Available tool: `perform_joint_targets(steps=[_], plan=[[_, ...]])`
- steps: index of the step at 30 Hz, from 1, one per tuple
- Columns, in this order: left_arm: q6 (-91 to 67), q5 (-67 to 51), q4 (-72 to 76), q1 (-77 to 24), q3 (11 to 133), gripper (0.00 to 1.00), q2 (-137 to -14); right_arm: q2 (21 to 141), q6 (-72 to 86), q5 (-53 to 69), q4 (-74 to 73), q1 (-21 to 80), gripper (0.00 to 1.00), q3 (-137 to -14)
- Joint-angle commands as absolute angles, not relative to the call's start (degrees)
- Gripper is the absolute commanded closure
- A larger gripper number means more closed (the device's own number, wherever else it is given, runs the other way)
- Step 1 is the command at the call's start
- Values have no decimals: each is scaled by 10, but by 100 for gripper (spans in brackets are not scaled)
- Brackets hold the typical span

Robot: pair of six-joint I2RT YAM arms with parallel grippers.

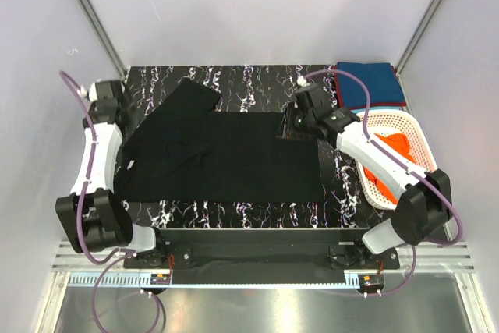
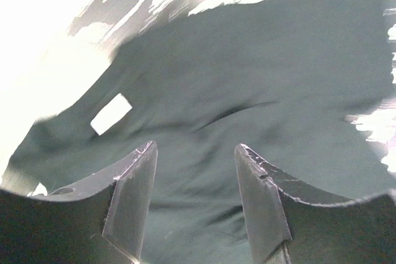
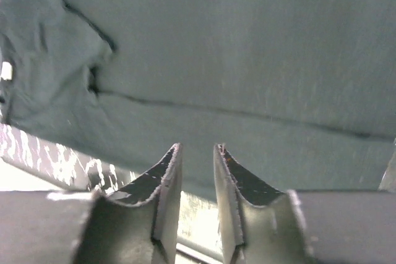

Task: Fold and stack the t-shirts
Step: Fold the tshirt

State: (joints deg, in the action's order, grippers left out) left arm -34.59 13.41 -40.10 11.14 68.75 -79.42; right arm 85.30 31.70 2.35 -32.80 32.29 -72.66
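A black t-shirt (image 1: pixel 226 157) lies spread flat over the middle of the table, one sleeve reaching toward the back left. My left gripper (image 2: pixel 195 149) hovers over its left part, open, with nothing between the fingers; a white label (image 2: pixel 111 114) shows on the cloth ahead. At the shirt's right edge my right gripper (image 3: pixel 197 148) (image 1: pixel 290 126) stands slightly open, with only table and cloth seen through the narrow gap. A folded teal-blue t-shirt (image 1: pixel 370 83) lies at the back right on a dark red t-shirt (image 1: pixel 340 87). The orange t-shirt (image 1: pixel 390 148) sits in the basket.
The white lattice basket (image 1: pixel 417 142) stands at the right edge of the black marbled table (image 1: pixel 257 79), under the right arm. White walls close in on both sides and the back.
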Motion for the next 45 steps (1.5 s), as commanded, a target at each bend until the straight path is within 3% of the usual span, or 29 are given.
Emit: perform_joint_targets(steps=[1,7,13,15,18,24,28,38,45], plan=[[-246,16,-287,113,759,41,-832,875,279,6,-320,307,65,-782],[-190,-84,-288,113,944,36,-1024,925,240,15,-323,265,60,-840],[-137,-74,-308,114,1077,34,-1185,992,199,35,-330,222,56,-894],[-129,-83,-330,113,1134,29,-1243,1015,179,32,-334,210,55,-912],[-121,-85,-357,108,1187,30,-1302,1052,150,46,-337,192,54,-934],[-119,-30,-377,112,1216,28,-1341,1120,54,116,-372,156,51,-976],[-135,32,-378,113,1183,33,-1334,1166,32,119,-410,135,49,-1006],[-88,-105,-379,125,1238,33,-1389,1257,3,106,-427,107,44,-1096],[-84,-137,-378,132,1239,35,-1406,1314,-34,156,-437,76,44,-1163]])
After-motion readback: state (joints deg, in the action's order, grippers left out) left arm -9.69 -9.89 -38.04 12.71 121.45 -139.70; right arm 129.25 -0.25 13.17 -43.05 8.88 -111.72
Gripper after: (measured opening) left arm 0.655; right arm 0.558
